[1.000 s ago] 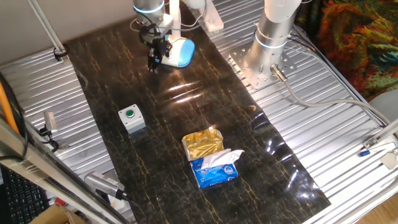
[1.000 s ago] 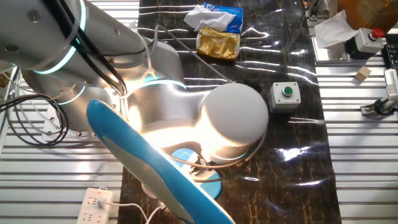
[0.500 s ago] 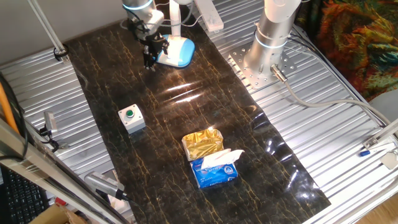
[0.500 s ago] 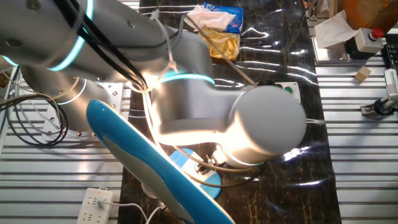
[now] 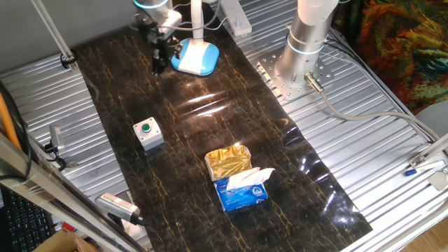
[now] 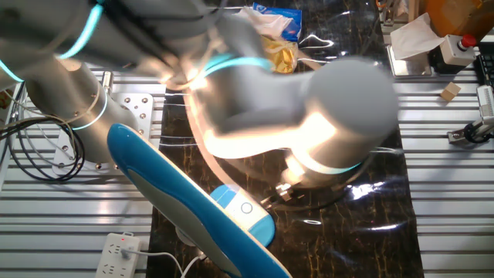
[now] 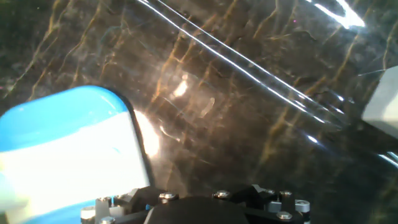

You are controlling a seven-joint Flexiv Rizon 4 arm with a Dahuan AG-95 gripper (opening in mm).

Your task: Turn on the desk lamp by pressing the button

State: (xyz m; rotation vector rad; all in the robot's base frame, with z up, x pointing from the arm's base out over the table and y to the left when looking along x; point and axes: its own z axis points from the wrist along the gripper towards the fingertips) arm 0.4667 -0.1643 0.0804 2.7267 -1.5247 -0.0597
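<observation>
The desk lamp stands at the far end of the dark mat. Its flat base has a light blue rim and a white centre, with the slim white stem rising from it. The other fixed view shows the base with a small round button, behind the blue lamp head. My gripper hangs just left of the base, above the mat and apart from it. The hand view shows the base at the lower left. The fingertips do not show there.
A grey box with a green button sits mid-mat, also at the hand view's right edge. A gold packet and a blue tissue pack lie nearer. The grey robot pedestal stands on the right. Bright glare lies on the mat.
My gripper has moved left, from over the lamp base to beside its left edge. In the other fixed view the arm has swung right and uncovered the base.
</observation>
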